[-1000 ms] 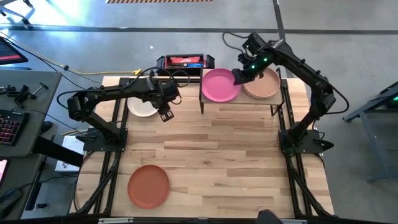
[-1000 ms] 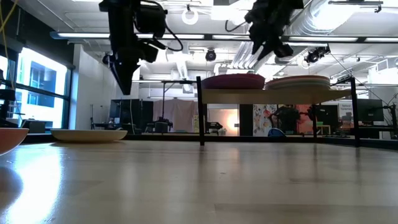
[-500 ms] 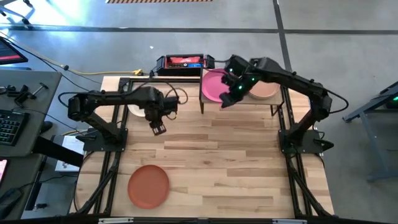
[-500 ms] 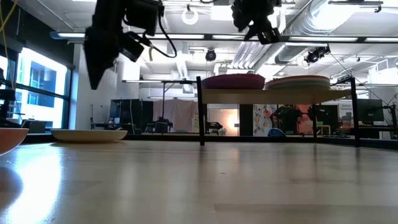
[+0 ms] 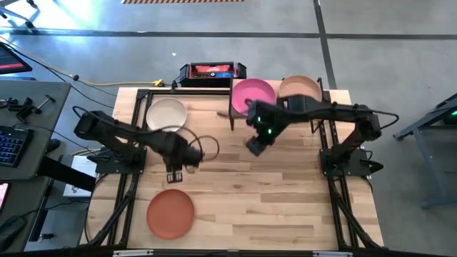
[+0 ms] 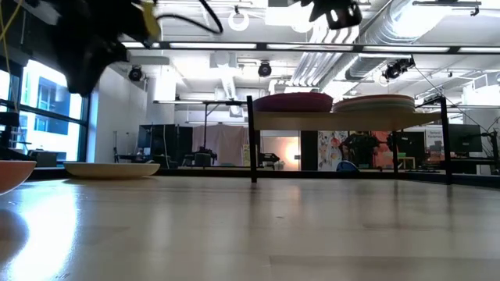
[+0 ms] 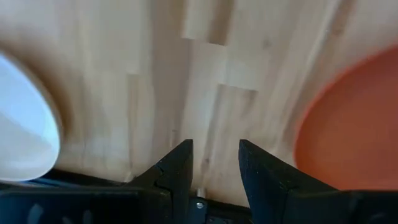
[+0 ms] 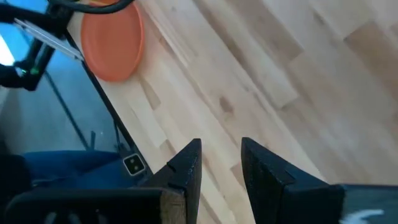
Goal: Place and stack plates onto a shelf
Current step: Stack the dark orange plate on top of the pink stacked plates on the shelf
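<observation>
End effector-wise, your left one [image 5: 173,175] was released over bare desk [image 5: 285,200], between the cream plate [image 5: 166,114] and rust plate [image 5: 170,213]. Right one [image 5: 253,148] was empty too, in front of the shelf [image 5: 277,113] with its magenta plate [image 5: 254,94] and tan plate [image 5: 300,88].

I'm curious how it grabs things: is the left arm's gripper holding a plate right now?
No. The left gripper is empty: its jaws stand apart over bare tabletop, between the cream plate and orange plate.

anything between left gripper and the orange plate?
Nothing: in the high view only bare tabletop separates the left gripper from the rust orange plate. The left wrist view agrees, showing plain wood ahead of its open, empty fingers.
</observation>
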`<state>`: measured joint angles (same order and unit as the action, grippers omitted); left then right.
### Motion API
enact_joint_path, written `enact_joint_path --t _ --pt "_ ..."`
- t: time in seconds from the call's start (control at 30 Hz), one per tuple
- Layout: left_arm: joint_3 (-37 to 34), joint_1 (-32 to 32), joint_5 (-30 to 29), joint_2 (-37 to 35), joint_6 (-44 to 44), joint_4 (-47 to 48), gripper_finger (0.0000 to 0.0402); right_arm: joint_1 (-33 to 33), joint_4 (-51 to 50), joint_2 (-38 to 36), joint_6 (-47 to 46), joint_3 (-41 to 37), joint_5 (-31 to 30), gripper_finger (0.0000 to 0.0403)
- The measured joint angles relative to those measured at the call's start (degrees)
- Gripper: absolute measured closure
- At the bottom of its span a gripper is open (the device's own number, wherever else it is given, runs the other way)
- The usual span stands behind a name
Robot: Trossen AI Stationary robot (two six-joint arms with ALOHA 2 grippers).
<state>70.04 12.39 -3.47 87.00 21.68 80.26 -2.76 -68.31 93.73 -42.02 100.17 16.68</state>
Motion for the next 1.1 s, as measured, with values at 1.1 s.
enact_joint_path --t 1.1 --pt "-14.09 27.38 -7.24 0.68 1.75 -23.44 0.0282 23.51 6.88 0.04 -21.14 -0.05 -22.59 0.0311"
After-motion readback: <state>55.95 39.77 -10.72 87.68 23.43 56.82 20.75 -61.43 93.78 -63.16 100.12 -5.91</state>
